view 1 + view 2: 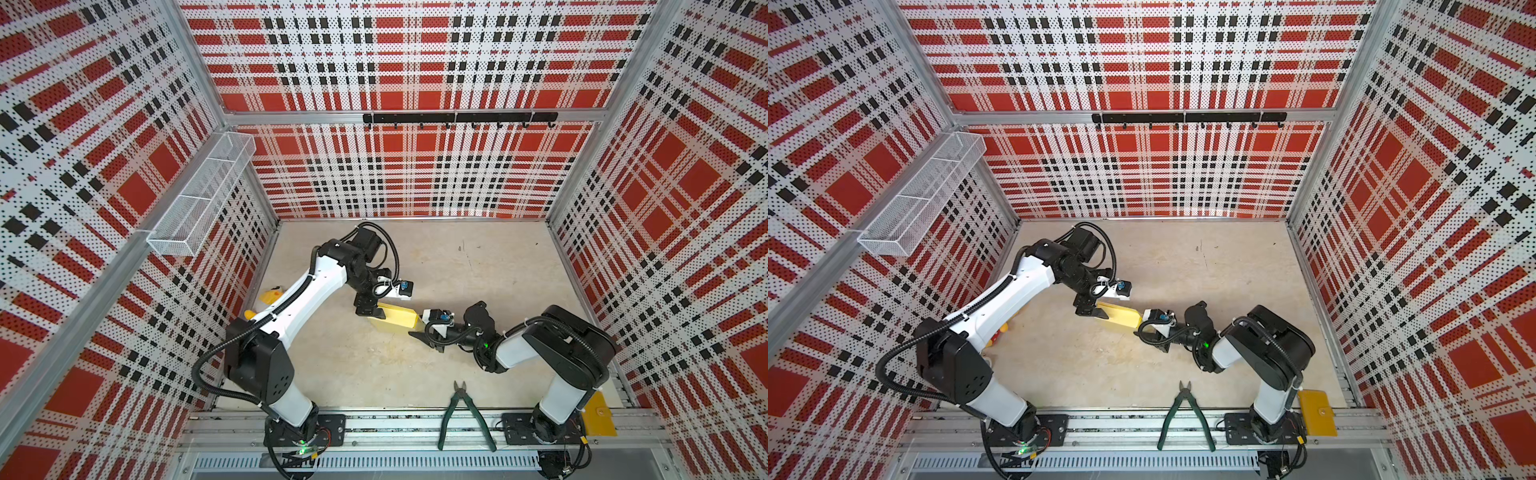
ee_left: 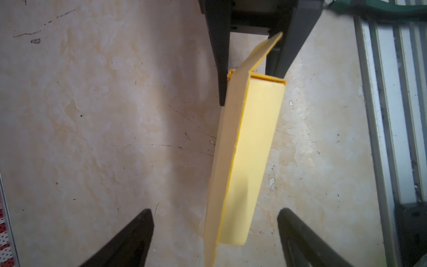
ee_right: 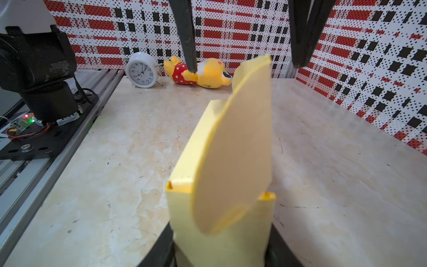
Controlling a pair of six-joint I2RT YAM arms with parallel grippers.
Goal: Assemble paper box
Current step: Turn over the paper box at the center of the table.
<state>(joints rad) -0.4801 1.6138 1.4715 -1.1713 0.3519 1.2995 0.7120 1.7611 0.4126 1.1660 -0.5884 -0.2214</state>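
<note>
- Box [image 1: 397, 318] – long, flap ajar.
- Right gripper [image 3: 220, 224] – jaws pinching one box end.
- Left gripper [image 2: 215, 212] – jaws spread wide, flanking the other end, not touching.

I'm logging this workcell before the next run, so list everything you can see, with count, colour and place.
paper box: one, pale yellow, mid-table between the tools
cutters: one, green handles, table's front edge
flat tag: one, yellow-orange, by right arm's base
plush toy: one, yellow with red spotted part, lying near left wall
alarm clock: one, white, beside the plush toy
mesh basket: one, white, left wall
hook rail: one, black, back wall
table: one, beige
left tool: open, astride the box, not touching
right tool: closed on the box's end
</note>
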